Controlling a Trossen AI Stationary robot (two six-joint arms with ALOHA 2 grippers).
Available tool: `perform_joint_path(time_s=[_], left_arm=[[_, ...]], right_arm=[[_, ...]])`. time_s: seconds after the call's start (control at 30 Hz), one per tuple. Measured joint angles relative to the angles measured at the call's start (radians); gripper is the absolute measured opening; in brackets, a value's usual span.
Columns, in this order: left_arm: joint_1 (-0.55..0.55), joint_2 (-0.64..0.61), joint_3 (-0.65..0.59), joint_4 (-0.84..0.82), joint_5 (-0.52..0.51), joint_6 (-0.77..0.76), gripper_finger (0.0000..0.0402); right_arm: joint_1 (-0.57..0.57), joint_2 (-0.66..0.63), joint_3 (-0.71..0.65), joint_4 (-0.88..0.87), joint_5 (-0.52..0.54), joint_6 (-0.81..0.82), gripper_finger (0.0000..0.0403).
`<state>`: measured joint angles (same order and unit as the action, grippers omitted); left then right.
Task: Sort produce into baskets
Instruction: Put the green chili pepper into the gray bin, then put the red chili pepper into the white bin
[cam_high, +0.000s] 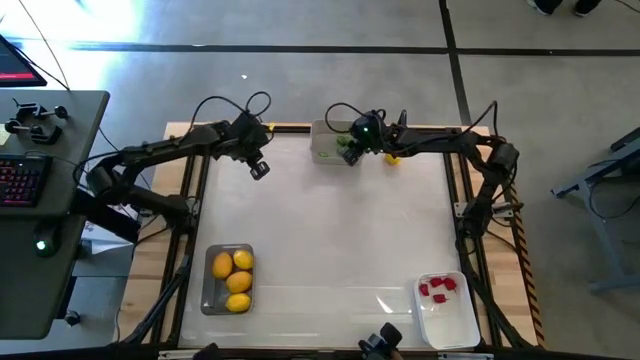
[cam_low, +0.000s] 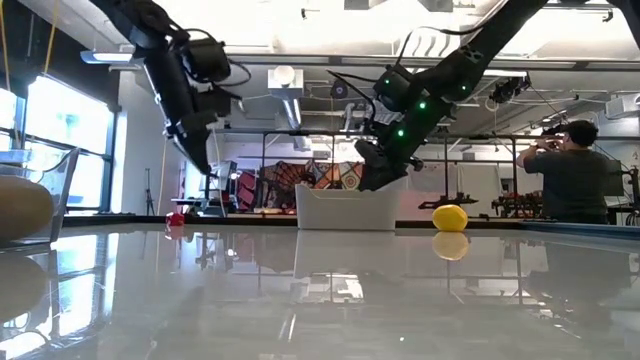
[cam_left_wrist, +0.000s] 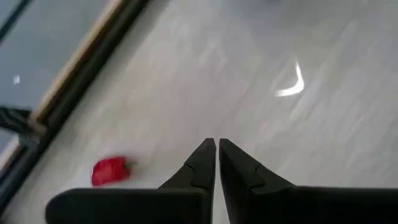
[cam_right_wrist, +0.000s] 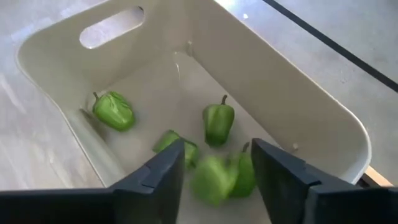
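While green peppers lie in the pale basket at twelve o'clock, the right claw hangs released above; the left claw hovers clenched.

The pale table carries a lemon bin near left, a strawberry bin near right, a pepper bin far centre, a loose lemon beside it, and a loose strawberry.
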<state>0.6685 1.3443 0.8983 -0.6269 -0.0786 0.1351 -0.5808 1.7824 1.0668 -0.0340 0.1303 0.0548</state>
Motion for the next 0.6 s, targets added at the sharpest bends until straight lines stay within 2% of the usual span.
perform_joint_path(time_s=[0.2, 0.33, 0.5, 0.6], left_arm=[[0.013, 0.06, 0.04, -0.099, -0.087, 0.051, 0.0036], [0.016, 0.076, 0.063, -0.111, -0.171, 0.1, 0.0063], [0.046, 0.12, 0.085, -0.134, -0.178, 0.114, 0.0113], [0.063, 0.164, 0.086, -0.16, -0.178, 0.209, 0.0143]], right_arm=[[0.011, -0.013, 0.0, -0.019, 0.001, 0.024, 0.0213], [0.05, -0.075, 0.0, -0.052, 0.002, 0.026, 0.0217], [0.107, -0.168, 0.0, -0.065, 0.035, 0.015, 0.0216], [0.133, -0.203, 0.0, -0.065, 0.035, -0.007, 0.0216]])
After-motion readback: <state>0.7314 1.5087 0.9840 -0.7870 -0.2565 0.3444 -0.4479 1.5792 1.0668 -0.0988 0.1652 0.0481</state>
